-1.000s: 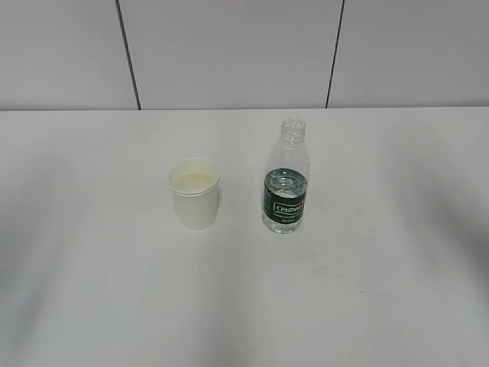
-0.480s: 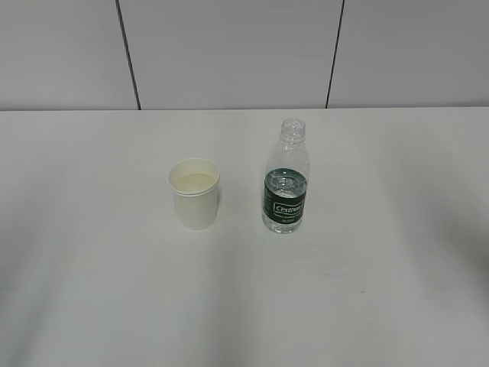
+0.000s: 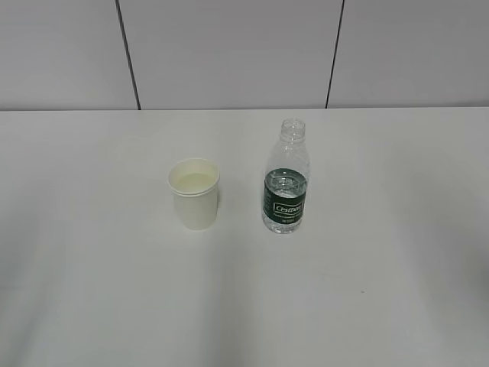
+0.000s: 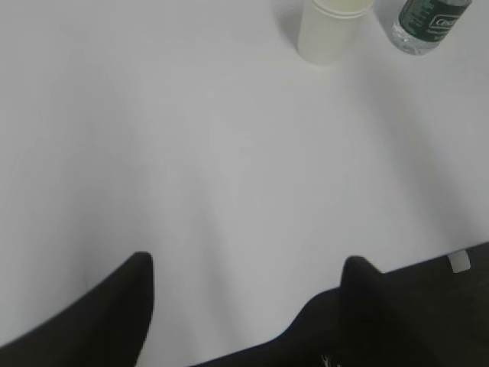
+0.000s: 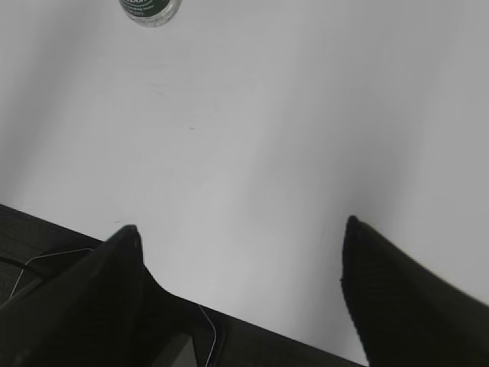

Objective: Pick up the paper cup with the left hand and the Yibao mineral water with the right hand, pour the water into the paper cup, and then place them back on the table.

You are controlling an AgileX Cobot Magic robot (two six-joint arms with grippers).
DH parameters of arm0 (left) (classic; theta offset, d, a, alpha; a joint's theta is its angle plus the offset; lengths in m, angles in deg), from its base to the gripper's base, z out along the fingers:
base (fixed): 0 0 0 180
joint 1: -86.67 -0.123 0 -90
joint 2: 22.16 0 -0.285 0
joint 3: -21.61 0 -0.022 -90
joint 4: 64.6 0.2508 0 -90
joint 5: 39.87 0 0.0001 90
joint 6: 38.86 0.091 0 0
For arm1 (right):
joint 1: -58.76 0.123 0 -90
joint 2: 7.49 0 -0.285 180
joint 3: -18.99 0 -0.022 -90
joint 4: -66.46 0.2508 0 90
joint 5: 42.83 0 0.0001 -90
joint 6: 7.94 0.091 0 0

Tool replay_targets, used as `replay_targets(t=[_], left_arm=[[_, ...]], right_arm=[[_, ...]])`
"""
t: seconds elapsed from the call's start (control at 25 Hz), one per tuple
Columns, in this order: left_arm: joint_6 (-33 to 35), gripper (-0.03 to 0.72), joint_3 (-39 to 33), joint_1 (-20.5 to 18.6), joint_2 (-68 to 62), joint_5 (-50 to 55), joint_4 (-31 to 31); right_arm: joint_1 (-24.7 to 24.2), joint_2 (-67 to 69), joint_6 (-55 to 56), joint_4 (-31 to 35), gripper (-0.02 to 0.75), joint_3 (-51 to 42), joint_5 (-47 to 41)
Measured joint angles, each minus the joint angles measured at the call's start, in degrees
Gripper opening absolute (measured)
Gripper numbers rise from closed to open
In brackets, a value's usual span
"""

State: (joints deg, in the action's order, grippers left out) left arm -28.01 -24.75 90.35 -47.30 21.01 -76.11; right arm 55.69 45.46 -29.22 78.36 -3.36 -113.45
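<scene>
The paper cup [image 3: 195, 193] stood upright on the table [image 3: 92, 290], well ahead of the left claw [image 4: 244, 267] and a little to its right, near the top edge of the left wrist view [image 4: 330, 29]. Just beside the cup, on its right and not touching it, stood the Yibao mineral water [image 3: 286, 177], upright and capless, its dark green label band facing the exterior camera; water showed in its lower part. From the right claw [image 5: 241, 233] the bottle [image 5: 150, 11] lay far ahead and off to the left, only its base in that view. Both claws hung open over bare table, gripping nothing, each well apart from cup and bottle. Neither arm showed in the exterior view. Behind the table rose a pale panelled wall [image 3: 229, 53] with two dark seams.
</scene>
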Motion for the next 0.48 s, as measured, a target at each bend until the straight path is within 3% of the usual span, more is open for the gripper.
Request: replay_targets(t=[0.48], left_arm=[[-3.0, 0.465, -1.2, 0.0, 6.4, 2.5, 2.4]], right_arm=[[0.0, -13.9, 0.3, 0.2, 0.592, -2.8, -1.5]])
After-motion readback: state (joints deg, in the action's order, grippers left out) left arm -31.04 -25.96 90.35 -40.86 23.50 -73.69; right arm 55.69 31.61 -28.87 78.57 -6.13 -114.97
